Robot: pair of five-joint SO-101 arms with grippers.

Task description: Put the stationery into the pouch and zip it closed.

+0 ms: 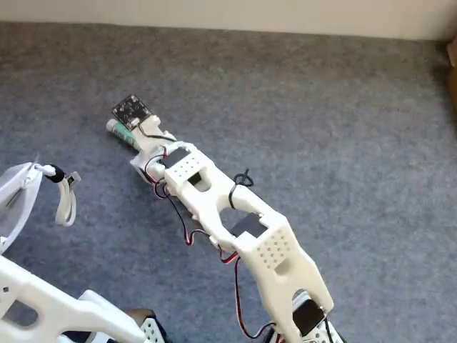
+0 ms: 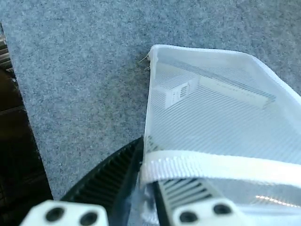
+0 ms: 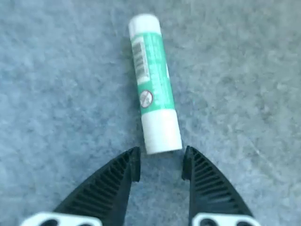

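Grey carpeted table top (image 1: 335, 107). A green-and-white cylindrical plastic glue stick (image 1: 119, 132) lies flat at about 10 o'clock from the centre of the high view. The white plastic right arm (image 1: 235, 221) runs from 5 o'clock toward 10 o'clock. Its small black circuit board (image 1: 133, 108) sits just at the stick's 1 o'clock.

A white translucent mesh pouch (image 1: 16, 196) is at 9 o'clock, against the frame edge and well apart from the glue stick. A black zip pull (image 1: 54, 173) and a white strap loop (image 1: 66, 201) are on its 3 o'clock side.

Right wrist view: right claw (image 3: 161, 162) spread, with black ribbed fingers (image 3: 117, 181) either side of a gap that holds nothing. The glue stick (image 3: 155, 84) lies lengthwise in line with that gap, its white end just beyond the tips. Cannot tell whether they touch.

Left wrist view: left claw (image 2: 149, 172) pressed together on the pouch (image 2: 221, 122), pinching the woven white band (image 2: 211, 165) along its edge. One black finger (image 2: 110, 176) is outside and the other shows through the mesh. A small white block (image 2: 176, 90) and a long pale bar (image 2: 237, 89) also show through the mesh wall.
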